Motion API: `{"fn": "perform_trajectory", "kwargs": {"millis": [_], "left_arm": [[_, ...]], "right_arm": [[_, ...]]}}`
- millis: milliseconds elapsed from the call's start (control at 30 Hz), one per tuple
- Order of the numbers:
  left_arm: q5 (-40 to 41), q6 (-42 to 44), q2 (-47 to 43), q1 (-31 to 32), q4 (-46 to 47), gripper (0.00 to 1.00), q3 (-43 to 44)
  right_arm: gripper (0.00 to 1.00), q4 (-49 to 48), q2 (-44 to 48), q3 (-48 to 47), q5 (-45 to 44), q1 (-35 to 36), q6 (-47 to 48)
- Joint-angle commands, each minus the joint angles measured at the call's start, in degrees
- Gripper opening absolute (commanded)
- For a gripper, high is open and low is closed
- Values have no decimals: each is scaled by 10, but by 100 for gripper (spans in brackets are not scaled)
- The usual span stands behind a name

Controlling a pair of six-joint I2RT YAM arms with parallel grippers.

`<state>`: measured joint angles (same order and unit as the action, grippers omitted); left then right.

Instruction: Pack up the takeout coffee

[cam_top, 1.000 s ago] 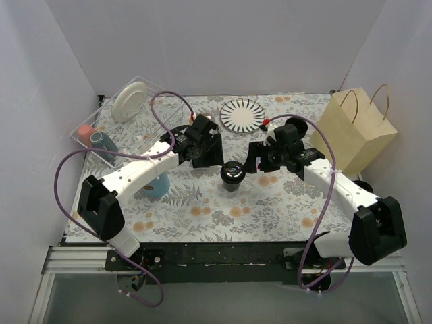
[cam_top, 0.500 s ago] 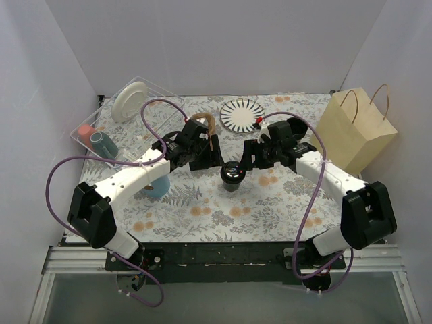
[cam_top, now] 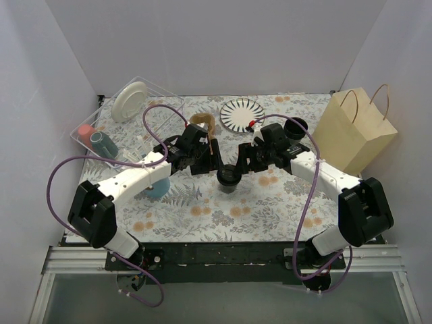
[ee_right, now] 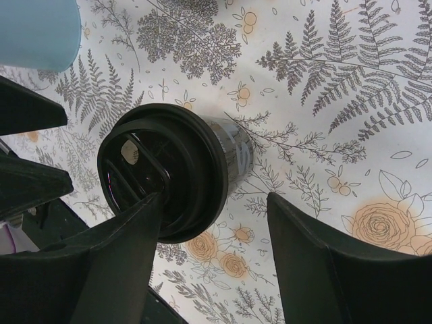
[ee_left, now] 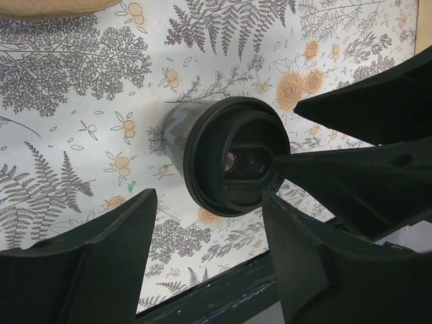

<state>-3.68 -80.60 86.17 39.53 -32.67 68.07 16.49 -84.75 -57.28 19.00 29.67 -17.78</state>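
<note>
**Both grippers open around one coffee cup in the middle of the table**

One takeout coffee cup (cam_top: 228, 177), dark with a round black lid, stands upright near the middle of the table (cam_top: 270, 209), on the cloth with ferns and flowers. Both arms reach in to it from the two sides.

The left gripper (ee_left: 209, 202) is at the left side of the cup. Its jaws are spread apart and the cup sits just in front of them, with cloth visible between the fingers and the cup wall; it grasps nothing.

The right gripper (ee_right: 214, 201) comes from the right, and its jaws are also apart. One finger lies over the rim of the lid in the wrist view, but I cannot tell if it touches. The other finger is clearly free of the cup, so this gripper does not clamp it.

The second coffee cup (cam_top: 295, 126) stands toward the far right of the table, near the paper bag (cam_top: 354, 131). The brown cardboard carrier (cam_top: 204, 121) is near the far edge, beside a striped plate (cam_top: 241, 115). A light-blue cup (cam_top: 156, 185) stands on the left side, partly under the left arm. A clear bin (cam_top: 121, 128) with dishes is at the far left corner.
</note>
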Motion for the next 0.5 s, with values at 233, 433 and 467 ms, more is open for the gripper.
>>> {"fn": "perform_trajectory", "kwargs": {"millis": [233, 433, 467], "left_arm": [[-21, -3, 16, -2, 45, 61, -23], [-16, -12, 32, -2, 55, 59, -36], [-16, -13, 34, -2, 60, 59, -43]], "right_arm": [[69, -13, 0, -10, -5, 4, 2], [68, -22, 7, 1, -7, 5, -2], [68, -23, 7, 4, -7, 4, -3]]}}
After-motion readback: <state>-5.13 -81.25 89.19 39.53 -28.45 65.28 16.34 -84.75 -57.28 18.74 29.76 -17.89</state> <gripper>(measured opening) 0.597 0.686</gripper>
